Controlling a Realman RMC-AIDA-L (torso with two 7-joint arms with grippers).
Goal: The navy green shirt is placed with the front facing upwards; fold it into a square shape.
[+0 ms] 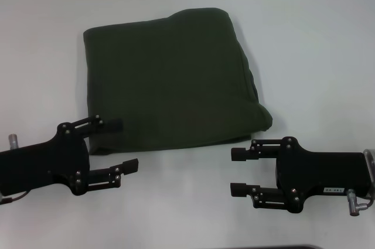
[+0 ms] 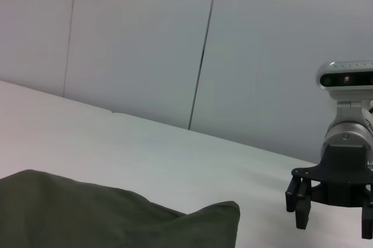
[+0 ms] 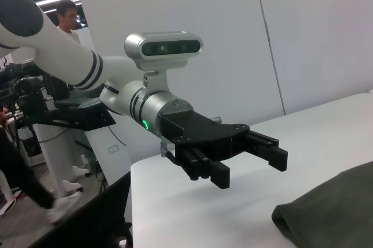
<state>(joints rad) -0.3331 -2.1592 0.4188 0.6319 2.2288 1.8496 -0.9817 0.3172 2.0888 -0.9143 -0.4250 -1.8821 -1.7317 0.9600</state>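
The navy green shirt (image 1: 176,79) lies on the white table as a folded, roughly square bundle with plain cloth on top and no lettering showing. My left gripper (image 1: 120,145) is open at the bundle's near left corner. Its far finger overlaps the cloth edge in the head view, and nothing sits between its fingers. My right gripper (image 1: 234,171) is open just in front of the near right corner, clear of the cloth. The left wrist view shows the shirt (image 2: 87,213) and the right gripper (image 2: 333,216). The right wrist view shows the left gripper (image 3: 250,167) raised over the table, and a shirt corner (image 3: 332,207).
The white table (image 1: 316,38) surrounds the shirt on all sides. In the right wrist view the table's edge (image 3: 131,201) drops off behind my left arm. Beyond it stand a person (image 3: 69,17) and some equipment. Grey wall panels (image 2: 140,44) are behind the table.
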